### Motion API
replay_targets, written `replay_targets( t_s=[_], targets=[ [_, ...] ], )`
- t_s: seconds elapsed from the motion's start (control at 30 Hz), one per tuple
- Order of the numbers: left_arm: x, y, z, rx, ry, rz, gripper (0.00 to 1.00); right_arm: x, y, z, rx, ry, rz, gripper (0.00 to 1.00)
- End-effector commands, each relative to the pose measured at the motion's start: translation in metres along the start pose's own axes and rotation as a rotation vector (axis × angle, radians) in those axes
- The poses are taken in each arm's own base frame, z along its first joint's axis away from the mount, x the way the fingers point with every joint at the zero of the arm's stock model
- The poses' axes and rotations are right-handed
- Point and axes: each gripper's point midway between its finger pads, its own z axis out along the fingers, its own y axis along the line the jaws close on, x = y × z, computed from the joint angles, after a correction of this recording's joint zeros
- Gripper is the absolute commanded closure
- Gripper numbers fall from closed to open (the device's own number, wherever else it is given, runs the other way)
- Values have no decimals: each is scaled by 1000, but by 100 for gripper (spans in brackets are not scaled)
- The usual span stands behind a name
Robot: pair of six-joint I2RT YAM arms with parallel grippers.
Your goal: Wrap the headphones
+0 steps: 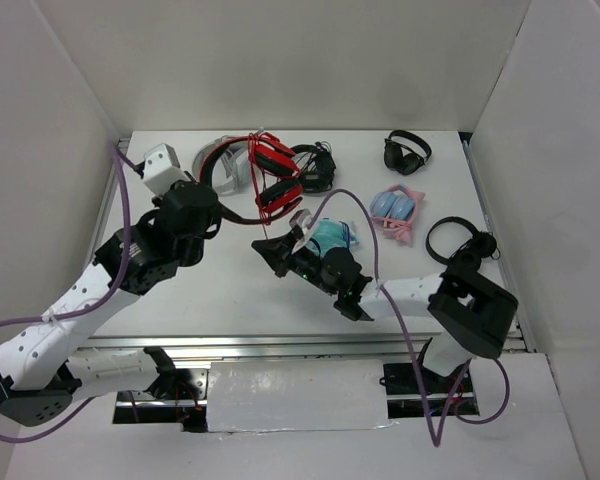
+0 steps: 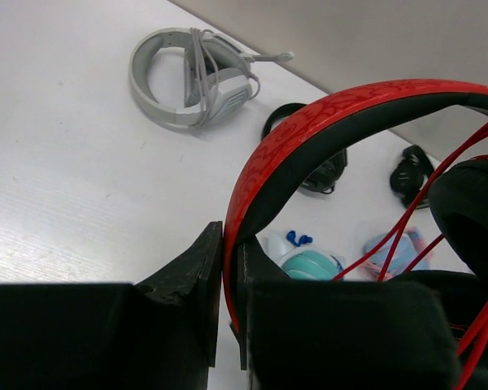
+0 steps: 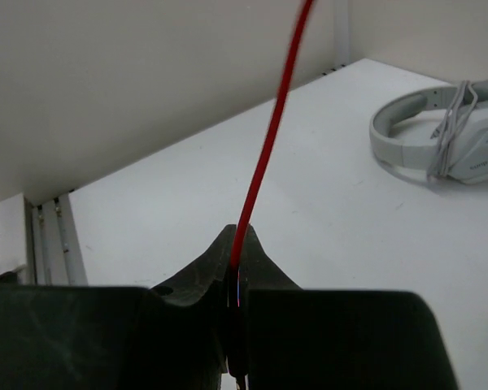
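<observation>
Red over-ear headphones with black pads (image 1: 276, 170): we see them held above the far middle of the white table (image 1: 230, 290)
Left gripper (image 2: 229, 252): jaws clamped on their headband
Right gripper (image 3: 234, 248): jaws pinching the thin red cable (image 3: 264, 146), which runs upward

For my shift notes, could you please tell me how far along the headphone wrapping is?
Done: some loops of cable already cross the headphones. In hand: left end effector clamps the headband, right end effector pinches the cable. Left: winding the remaining free length.
</observation>
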Motion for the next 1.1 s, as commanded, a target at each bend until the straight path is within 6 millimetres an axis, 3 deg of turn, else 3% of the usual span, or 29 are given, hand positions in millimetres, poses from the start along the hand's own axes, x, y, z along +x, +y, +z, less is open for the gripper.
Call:
replay_targets(
  t_s=[0.0,0.13,0.23,0.43,0.73,0.8,0.83,0.87,0.93,0.97,1.03,1.07],
  targets=[
    [-40,-24,-17,132,-66,-228,100,-18,-12,22,-7,-109,-11,100],
    [-40,-20,-22,158,-67,-247,100,-22,0,26,-147,-222,34,100],
    [-49,-10,-21,112,-107,-265,100,-17,12,21,-189,-208,72,100],
    [-45,0,-11,14,-138,-253,100,-19,37,-4,-185,-170,53,99],
    [-13,12,17,-165,-144,-192,100,-25,42,-34,-98,-142,159,96],
    [1,13,25,-189,-122,-172,100,-29,44,-33,-81,-112,184,96],
    [8,11,29,-191,-111,-163,100,-14,38,-33,-40,-37,189,95],
    [13,12,31,-191,-102,-155,100,-30,40,-31,-34,-53,206,95],
    [27,15,35,-190,-76,-146,100,-24,36,-31,5,9,214,95],
    [37,18,37,-192,-55,-130,100,-33,35,-30,12,-2,229,96],
    [44,19,37,-176,-41,-139,100,-35,30,-30,57,21,251,96],
    [57,23,39,-174,-11,-114,100,-36,27,-30,73,29,270,96]
  ],
)
